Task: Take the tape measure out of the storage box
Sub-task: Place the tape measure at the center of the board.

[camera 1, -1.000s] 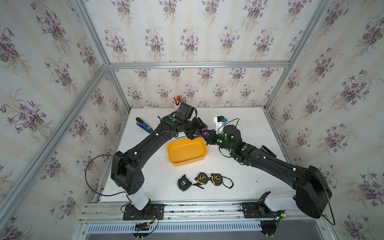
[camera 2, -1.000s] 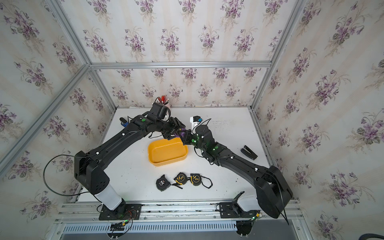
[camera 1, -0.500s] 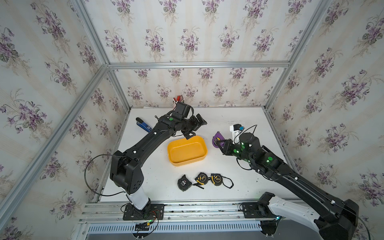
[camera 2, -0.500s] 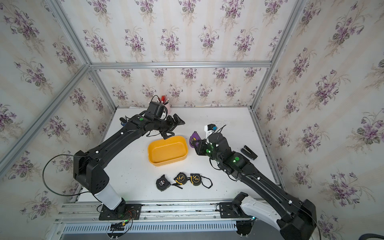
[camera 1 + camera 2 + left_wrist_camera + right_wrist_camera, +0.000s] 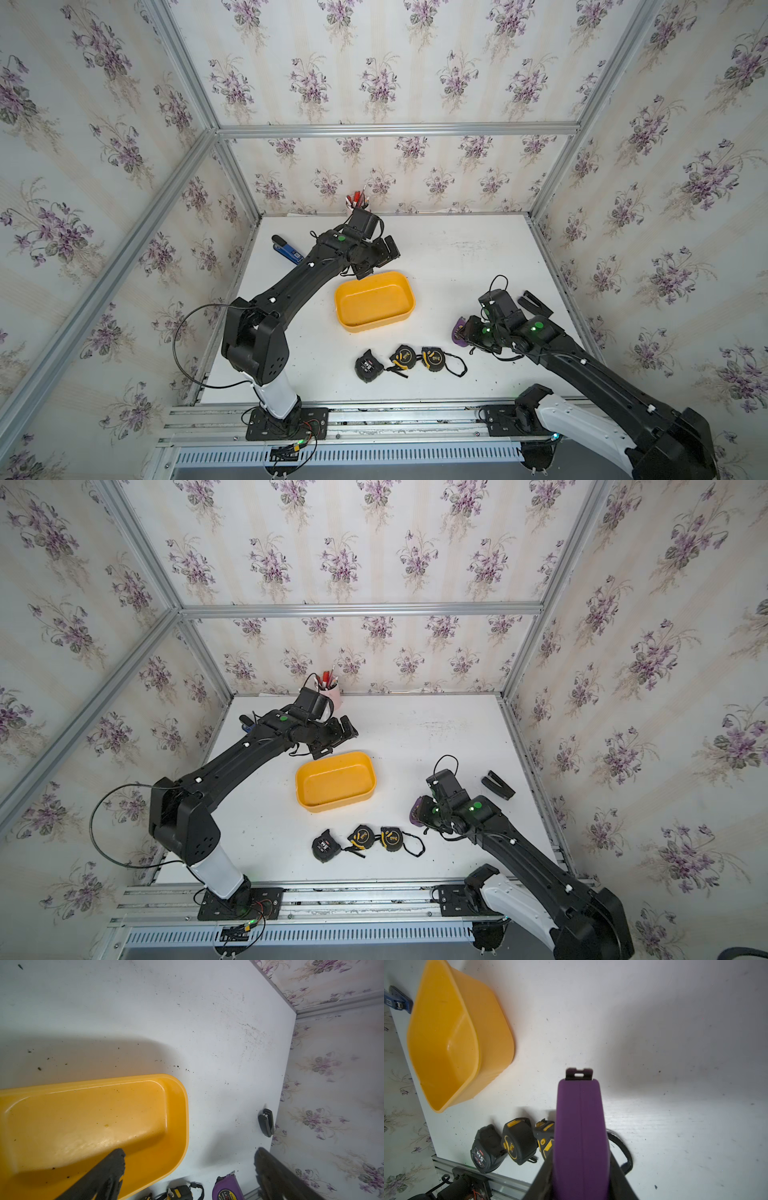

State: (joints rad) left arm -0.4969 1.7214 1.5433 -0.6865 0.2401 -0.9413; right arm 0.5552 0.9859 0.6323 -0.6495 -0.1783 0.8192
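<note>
Swinging out right of the shallow yellow plastic storage box [image 5: 374, 326], the right gripper [image 5: 465, 332] has carried off the purple plastic tape measure [image 5: 458, 332], clamped tight on it. Left gripper [image 5: 379, 261] just let go, jaws wide, behind the box. Box now empty, so extraction looks done. Three black tape measures [image 5: 405, 360] in front of the box crowd the set-down.

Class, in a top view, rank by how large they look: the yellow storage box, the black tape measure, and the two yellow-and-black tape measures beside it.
1. storage box, far the largest.
2. black tape measure, slightly larger.
3. The two yellow-and-black tape measures look alike; not ranked against each other.
</note>
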